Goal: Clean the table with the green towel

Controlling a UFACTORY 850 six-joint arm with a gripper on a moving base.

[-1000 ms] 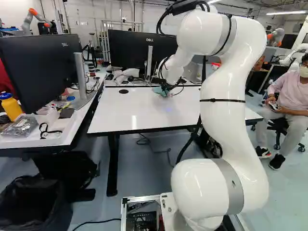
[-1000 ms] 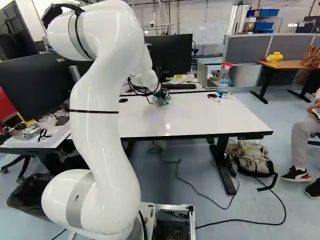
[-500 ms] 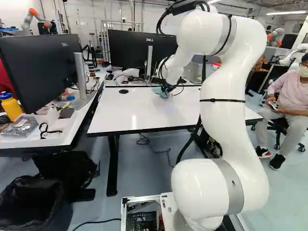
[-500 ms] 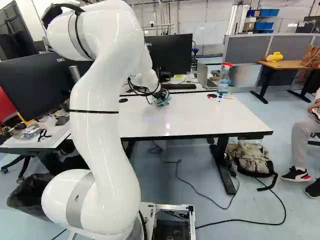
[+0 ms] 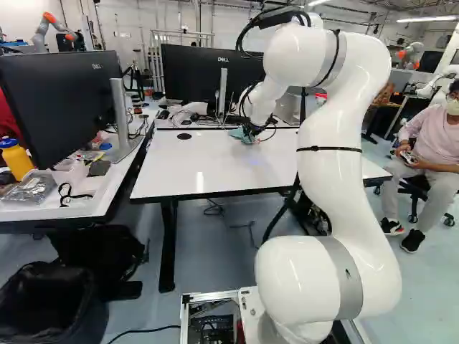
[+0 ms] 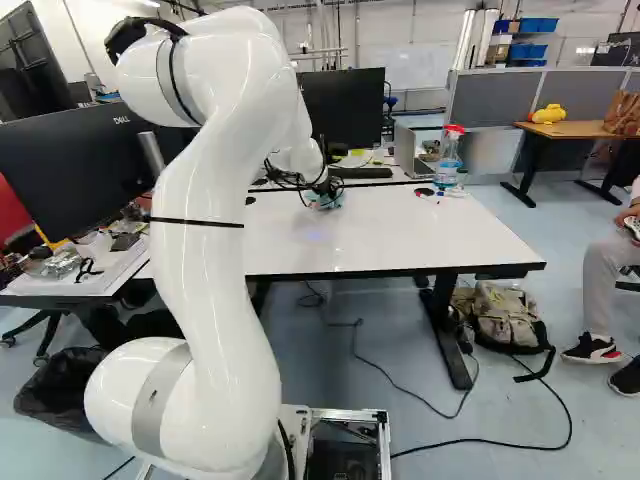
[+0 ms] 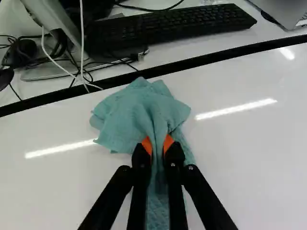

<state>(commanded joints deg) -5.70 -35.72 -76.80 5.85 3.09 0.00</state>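
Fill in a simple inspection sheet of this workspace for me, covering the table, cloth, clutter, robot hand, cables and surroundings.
Surface: white table, glossy with light reflections; no obvious spill seen.
Job's things: green towel, bunched on the table toward its far edge.
Clutter: small items near the table's far edge; black keyboard beyond that edge.
Hand: the robot's hand is closed on the towel, cloth pinched between both orange pads.
Cables: black cable across the floor; white cable beyond the table's far edge.
Surroundings: black bin and backpack on the floor; large monitor on the neighbouring desk.
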